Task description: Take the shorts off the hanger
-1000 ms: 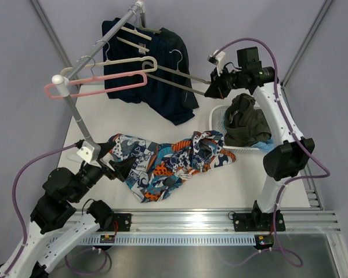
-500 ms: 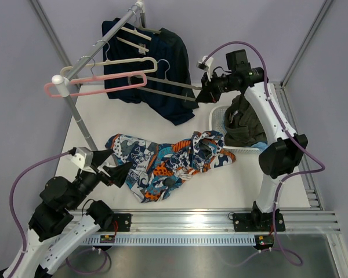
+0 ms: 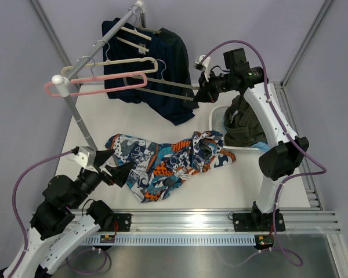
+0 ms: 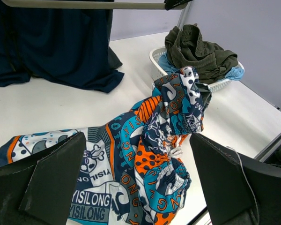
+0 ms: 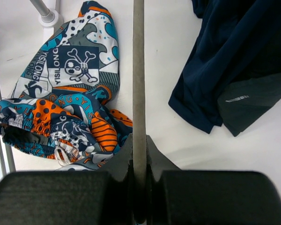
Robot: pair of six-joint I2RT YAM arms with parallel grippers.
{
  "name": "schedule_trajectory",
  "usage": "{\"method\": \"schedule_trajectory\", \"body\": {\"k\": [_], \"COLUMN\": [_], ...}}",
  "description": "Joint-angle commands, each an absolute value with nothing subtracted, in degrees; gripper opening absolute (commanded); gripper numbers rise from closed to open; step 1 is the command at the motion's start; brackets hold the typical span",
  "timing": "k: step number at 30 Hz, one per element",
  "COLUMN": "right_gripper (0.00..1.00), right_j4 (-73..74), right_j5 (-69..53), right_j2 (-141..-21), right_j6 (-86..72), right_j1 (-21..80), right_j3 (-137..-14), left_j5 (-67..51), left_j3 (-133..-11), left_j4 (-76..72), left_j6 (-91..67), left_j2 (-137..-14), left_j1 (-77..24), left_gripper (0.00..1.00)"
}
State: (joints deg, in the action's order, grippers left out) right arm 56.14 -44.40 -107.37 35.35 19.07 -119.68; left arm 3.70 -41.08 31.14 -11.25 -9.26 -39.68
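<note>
**Right gripper clamps the bare hanger; patterned shorts lie loose on the bench**

The right gripper is raised over the back right part of the bench, its jaws narrowed tightly on the thin grey bar of a hanger. The wrist view shows the bar running straight out from between the fingers with no cloth on it. Its other end reaches toward the rail at the back left corner; I cannot tell whether the hook sits on the rail.

The patterned shorts, blue, orange and white, lie crumpled in the middle of the bench, stretching toward the right edge. Their right end is bunched up, just beside the white basket, which holds an olive garment.

The left gripper hovers near the front left corner with its jaws spread wide and nothing between them, aimed at the left end of the shorts.

Navy garments hang from the rail behind the held hanger. An empty pink hanger hangs near the rail's front end.
</note>
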Motion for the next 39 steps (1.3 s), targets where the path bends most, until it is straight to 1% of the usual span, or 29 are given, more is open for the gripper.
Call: {"method": "schedule_trajectory", "body": {"k": [1, 10, 13, 18, 25, 31, 39], "right_gripper": [0.0, 0.0, 0.0, 0.0, 0.0, 0.0, 0.0], "right_j4": [57.6, 58.3, 57.6, 60.1, 59.9, 60.9, 63.0], "right_j5": [-44.0, -44.5, -44.9, -46.0, -47.7, -50.9, -51.3], "right_j2": [-108.6, -109.4, -109.6, -113.0, -114.1, -111.8, -107.8], "right_j6": [35.8, 35.3, 34.5, 33.7, 33.5, 38.0, 45.4], "right_j1": [18.8, 15.9, 15.4, 15.3, 14.5, 14.6, 14.8], "right_j3": [-122.1, -121.3, -122.8, -129.7, -132.0, -131.0, -126.5], "left_j5": [3.8, 4.4, 4.2, 3.8, 4.0, 3.7, 2.9], "left_j3": [-41.6, -41.3, -41.2, -41.4, -42.2, -41.9, -41.3], "left_j4": [30.1, 30.8, 30.5, 30.2, 31.2, 30.9, 29.3], "left_j6": [-12.0, -12.1, -12.0, -12.0, -12.3, -12.4, -12.0], "left_j2": [-8.7, -6.9, -7.3, -7.6, -7.0, -7.2, -8.2], "left_j1": [-39.8, -39.8, -39.8, -39.8, -39.8, -39.9, -39.8], "left_gripper": [0.99, 0.99, 0.99, 0.99, 0.99, 0.99, 0.99]}}
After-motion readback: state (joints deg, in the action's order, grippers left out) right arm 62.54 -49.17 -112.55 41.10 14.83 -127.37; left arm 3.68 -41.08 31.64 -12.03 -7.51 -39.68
